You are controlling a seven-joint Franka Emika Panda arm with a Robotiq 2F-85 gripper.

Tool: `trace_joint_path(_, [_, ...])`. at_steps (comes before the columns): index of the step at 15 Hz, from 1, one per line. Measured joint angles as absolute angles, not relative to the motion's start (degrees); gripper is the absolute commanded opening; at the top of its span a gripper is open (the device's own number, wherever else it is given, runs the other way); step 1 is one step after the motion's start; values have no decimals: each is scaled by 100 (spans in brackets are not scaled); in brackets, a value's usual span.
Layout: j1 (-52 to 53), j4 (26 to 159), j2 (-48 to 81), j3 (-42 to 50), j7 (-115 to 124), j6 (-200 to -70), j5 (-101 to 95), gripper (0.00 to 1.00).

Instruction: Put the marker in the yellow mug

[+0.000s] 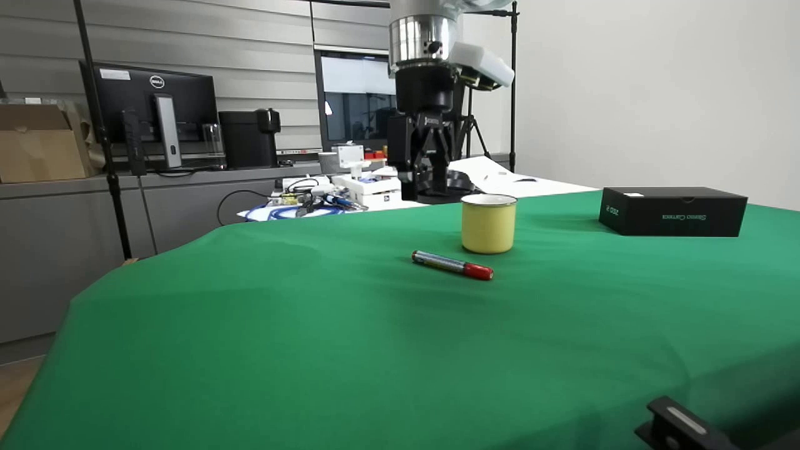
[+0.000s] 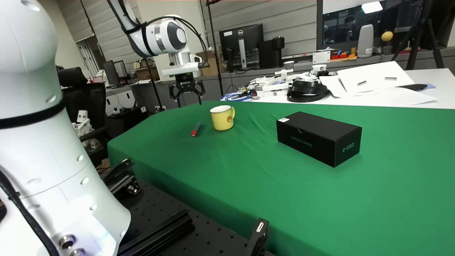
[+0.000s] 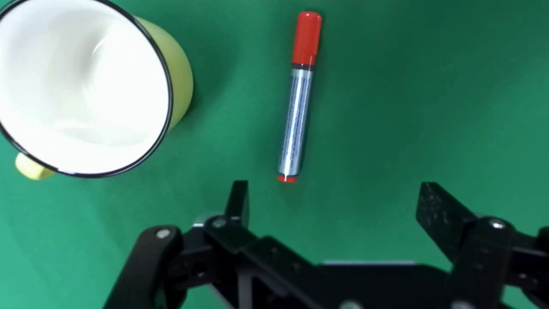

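The marker (image 3: 298,107) is slim, with a red cap, a silver body and a small red end. It lies flat on the green cloth, also in both exterior views (image 1: 451,265) (image 2: 196,129). The yellow mug (image 3: 182,81) stands upright beside it, apart from it, with a white inside and a dark rim; it shows in both exterior views (image 1: 488,228) (image 2: 222,119). My gripper (image 3: 334,183) is open and empty. It hangs above the cloth in both exterior views (image 1: 425,187) (image 2: 189,103). In the wrist view the marker's plain end lies just beyond the fingertips, nearer the left finger.
A black box (image 1: 675,212) sits on the green cloth (image 2: 391,199), well away from the mug; it also shows in an exterior view (image 2: 320,138). A white table (image 2: 440,85) with papers, cables and a black coil stands behind. Black brackets (image 2: 257,234) are at the cloth's near edge.
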State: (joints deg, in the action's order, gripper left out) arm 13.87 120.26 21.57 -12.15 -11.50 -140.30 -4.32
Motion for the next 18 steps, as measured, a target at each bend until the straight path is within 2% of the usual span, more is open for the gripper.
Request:
trace_joint_path(17, [1596,12182,2980,-1030,-673,-14689,-802,100])
trace_joint_path(18, [1599,12183,3005,-1029,-673,-14696,-802,75])
